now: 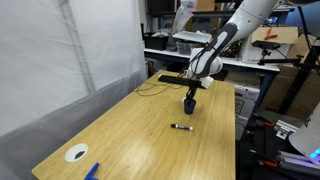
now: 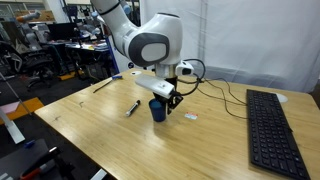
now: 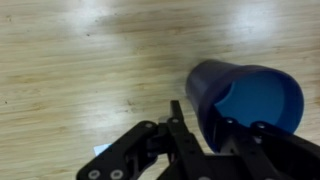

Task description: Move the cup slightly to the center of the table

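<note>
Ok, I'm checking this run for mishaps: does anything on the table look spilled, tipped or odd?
Nothing stands out. The cup stands upright on the table beneath the gripper, with no spill visible around it. The marker lies flat nearby, apart from the cup.

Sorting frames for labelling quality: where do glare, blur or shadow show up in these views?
Wrist view: soft focus throughout, the claw dark and blurred along the bottom edge, pale glare patches on the table near the top, the cup clearly blue. In both exterior views: even room light, little fine detail, the cup nearly black.
</note>
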